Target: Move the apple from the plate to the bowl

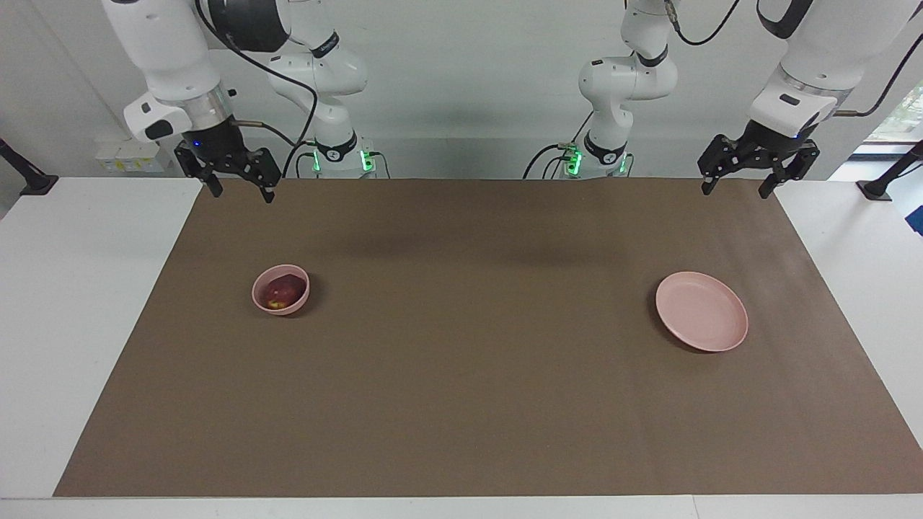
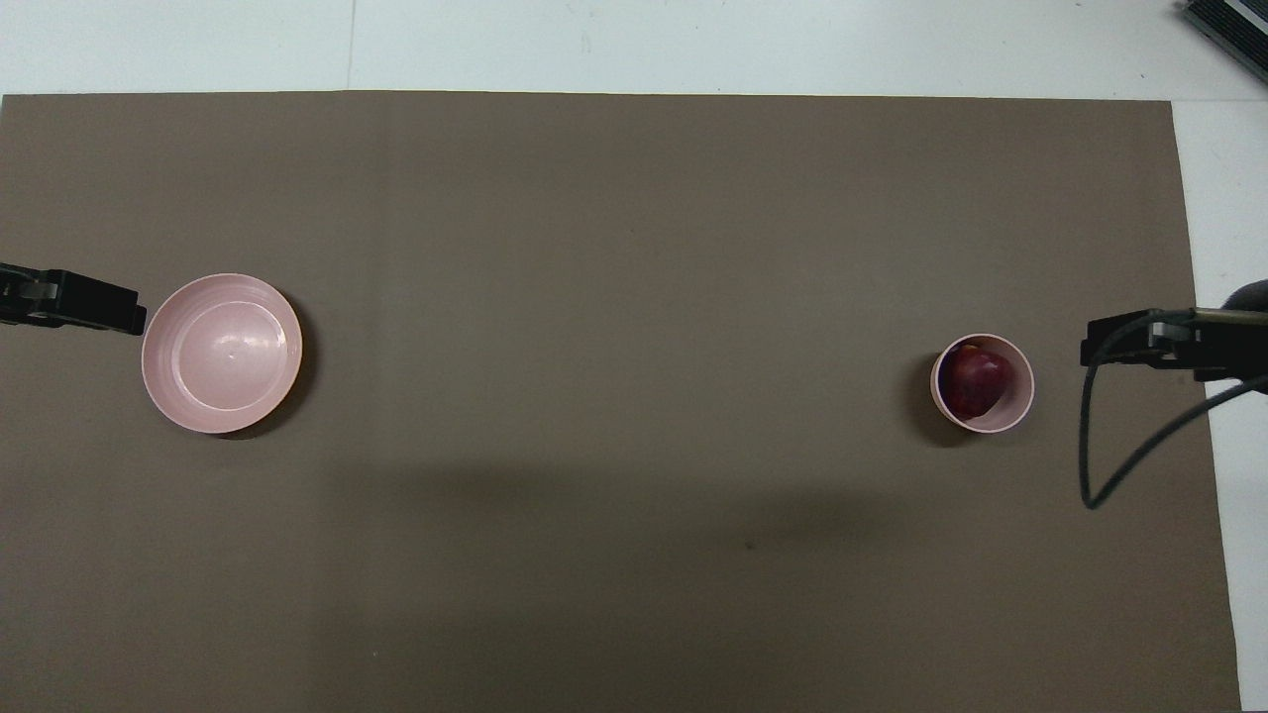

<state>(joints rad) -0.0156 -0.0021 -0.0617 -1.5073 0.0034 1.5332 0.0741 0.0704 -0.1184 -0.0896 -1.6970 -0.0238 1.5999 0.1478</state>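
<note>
The small dark red apple (image 1: 283,291) (image 2: 976,384) lies inside the small deep pink bowl (image 1: 280,267) (image 2: 1029,388), toward the right arm's end of the table. The wide pink plate (image 1: 701,311) (image 2: 222,354) sits bare toward the left arm's end. My right gripper (image 1: 241,194) (image 2: 1139,337) hangs open and raised over the mat's right end, holding nothing. My left gripper (image 1: 734,192) (image 2: 79,302) is likewise open and raised over the mat's left end, with nothing between its fingers.
A brown mat (image 1: 461,375) covers most of the white table (image 1: 79,303). A black cable (image 2: 1095,465) loops down from the right arm. A dark object (image 2: 1228,25) sits at the table corner farthest from the robots, at the right arm's end.
</note>
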